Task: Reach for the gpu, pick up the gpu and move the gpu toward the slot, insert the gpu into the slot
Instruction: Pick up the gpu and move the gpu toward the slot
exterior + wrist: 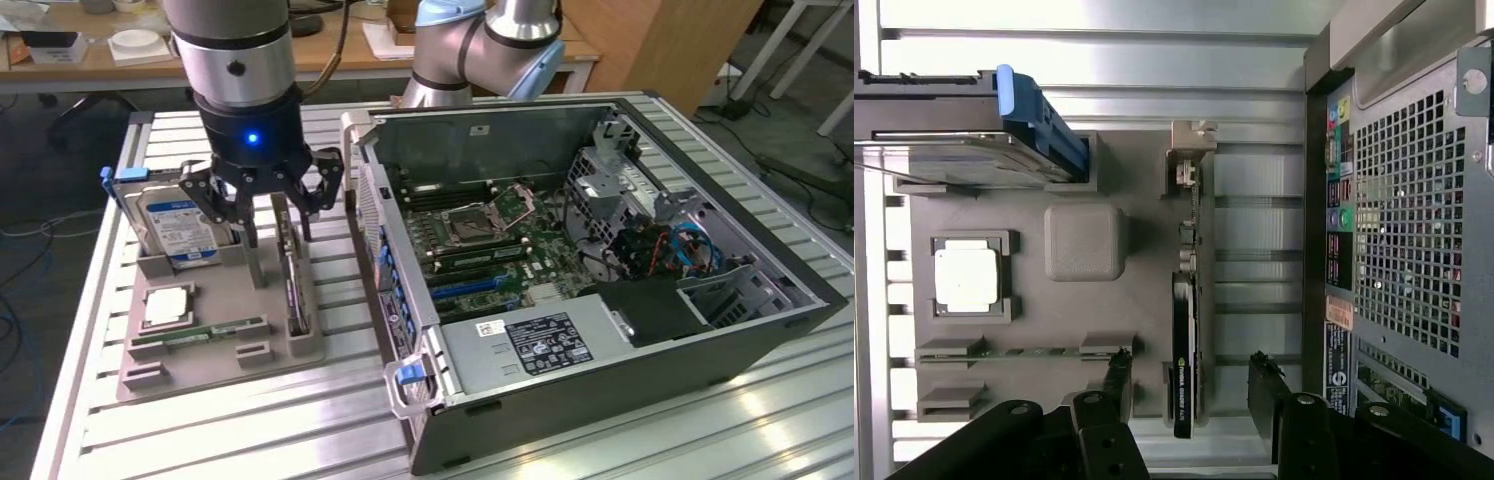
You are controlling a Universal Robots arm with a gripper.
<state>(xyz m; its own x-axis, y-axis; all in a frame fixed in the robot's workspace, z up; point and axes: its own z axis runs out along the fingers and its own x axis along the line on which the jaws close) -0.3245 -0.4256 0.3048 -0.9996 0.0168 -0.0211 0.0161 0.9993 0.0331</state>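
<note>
**Inspector A:** Pincer state?

**Inspector B:** Pincer (274, 215) released, jaws spread wide, nothing held. It hangs directly over the gpu (296, 300), one finger on each side of the card, clear of it in the wrist view.

**Inspector A:** Gpu position?

**Inspector B:** Left of centre in the exterior view, standing on edge in the tray (227, 285) on the bench (240, 430). Drive (178, 228) stands at the exterior view's left, open case (641, 380) at its right. Gpu not inserted.
</note>
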